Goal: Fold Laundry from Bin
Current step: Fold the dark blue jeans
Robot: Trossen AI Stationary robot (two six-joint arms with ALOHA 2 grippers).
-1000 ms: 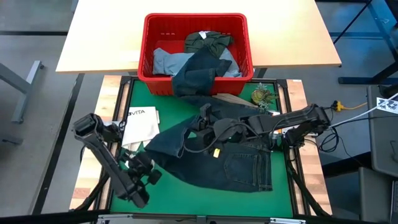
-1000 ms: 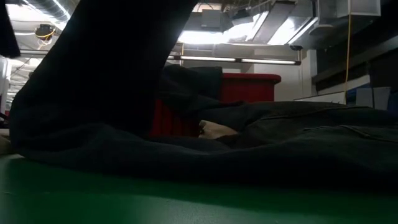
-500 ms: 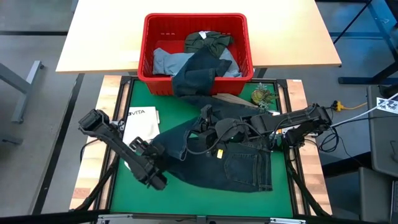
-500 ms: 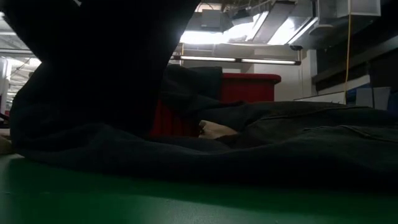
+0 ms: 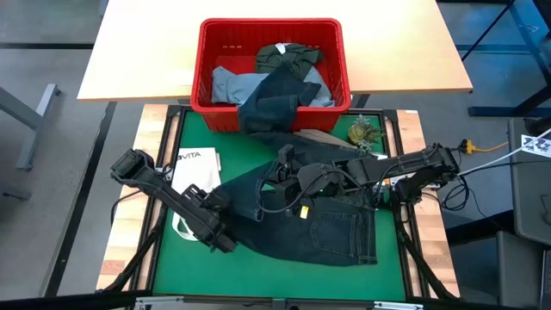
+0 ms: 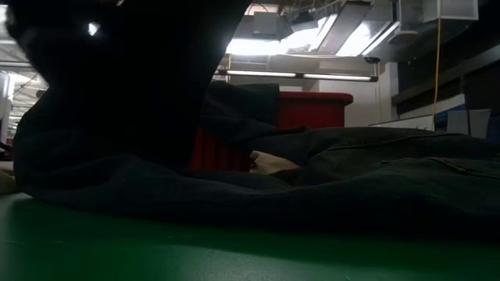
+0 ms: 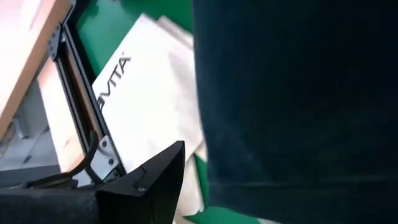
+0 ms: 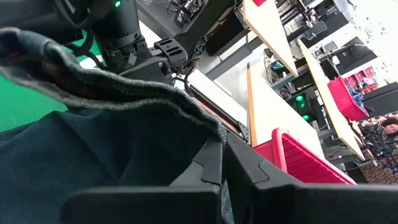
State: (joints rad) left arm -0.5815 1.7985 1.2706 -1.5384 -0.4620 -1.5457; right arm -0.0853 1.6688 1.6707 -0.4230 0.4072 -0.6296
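1 pair of dark navy jeans [image 5: 318,226]: spread across the green mat [image 5: 172,267], near the red bin [image 5: 270,31].
Bin contents: remaining laundry [image 5: 258,86]; 1 dark piece draped over the front rim.
Left gripper [image 5: 219,241]: released, at the jeans' left edge.
Right gripper [image 5: 280,168]: clenched on the jeans' fabric.
White tote bag [image 5: 194,176]: beside the left arm.
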